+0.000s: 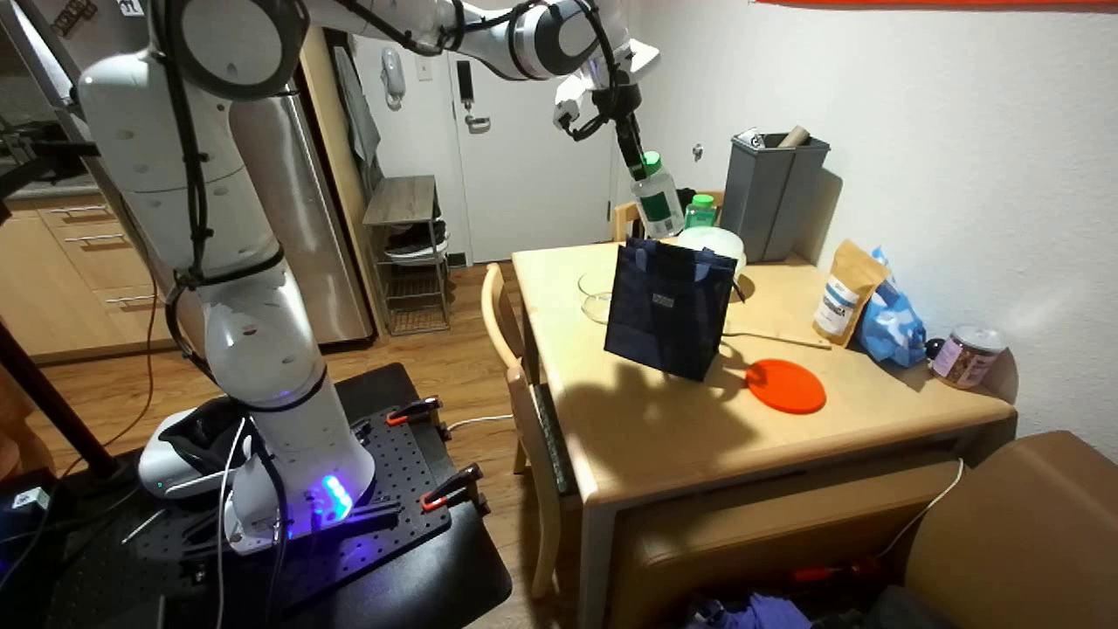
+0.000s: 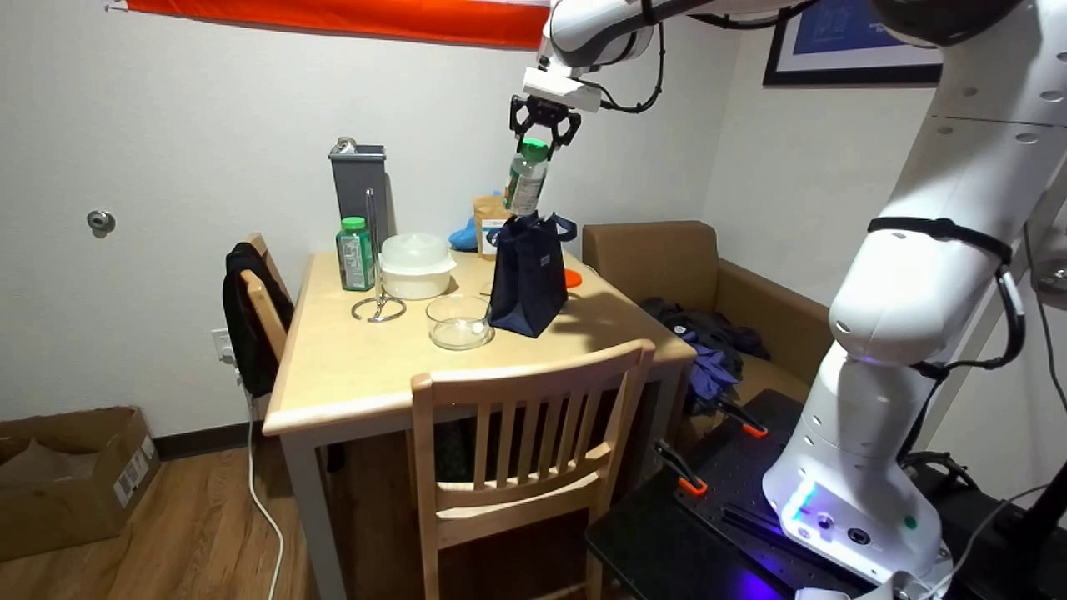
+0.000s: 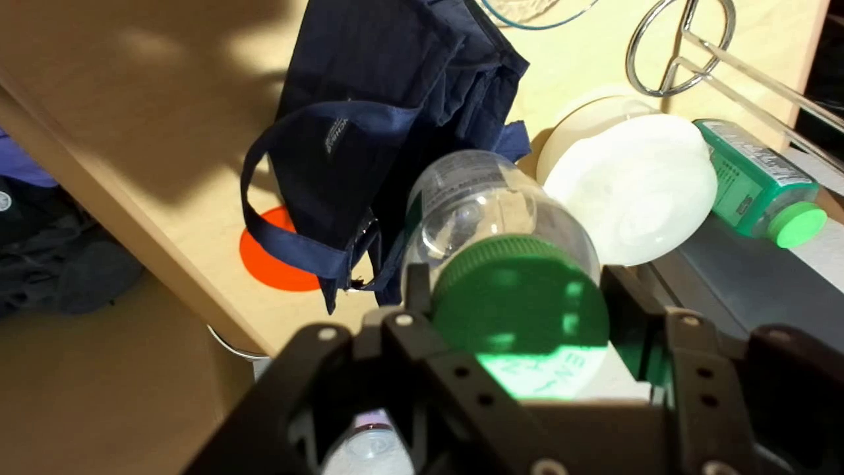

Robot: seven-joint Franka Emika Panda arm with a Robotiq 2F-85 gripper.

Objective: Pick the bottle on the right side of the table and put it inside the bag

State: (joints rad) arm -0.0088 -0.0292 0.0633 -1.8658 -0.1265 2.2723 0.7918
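The bottle (image 1: 657,203), clear with a green cap, hangs tilted in my gripper (image 1: 640,164). My fingers are shut around its cap, as the wrist view shows at the gripper (image 3: 517,290) and the bottle (image 3: 475,178). The dark navy bag (image 1: 665,310) stands upright on the tan table (image 1: 646,445). In an exterior view the bottle's base (image 2: 525,200) is just above the top of the bag (image 2: 527,279). In the wrist view the bottle partly covers the open side of the bag (image 3: 356,86). I cannot tell whether its base is directly over the opening.
A second green-capped bottle (image 2: 356,255), a white lidded container (image 2: 417,271), a metal stand (image 2: 379,310) and a glass bowl (image 2: 457,329) are on the table. A grey bin (image 1: 773,196), a red disc (image 1: 786,386) and a brown pouch (image 1: 847,293) also sit there. A chair (image 2: 533,371) stands in front.
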